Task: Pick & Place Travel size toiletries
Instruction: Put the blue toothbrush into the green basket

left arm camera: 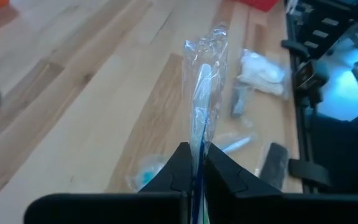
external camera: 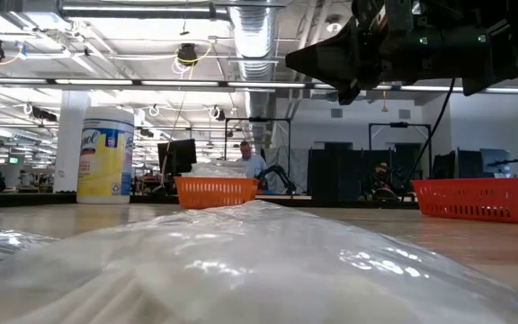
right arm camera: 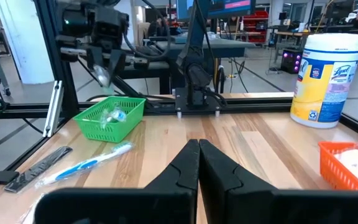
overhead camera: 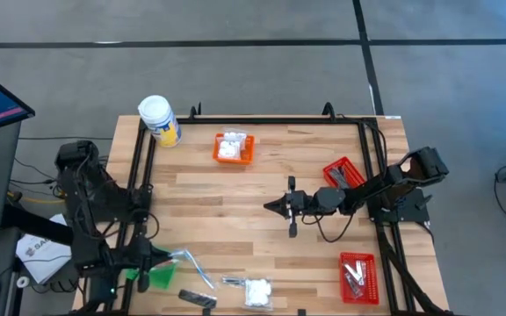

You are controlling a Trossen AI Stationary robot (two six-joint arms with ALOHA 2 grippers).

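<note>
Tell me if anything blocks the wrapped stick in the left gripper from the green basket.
Nothing visible does. The left gripper, shut on the clear-wrapped stick, hangs just above the green basket, only air between them; the basket's top is open. The right gripper waits shut over mid-table, well clear.

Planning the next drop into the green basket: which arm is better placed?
Left. Its gripper is shut on a clear-wrapped stick beside the green basket; the right gripper is shut, empty, mid-table.

Blurred clear wrapper (external camera: 241,261) across low view
</note>
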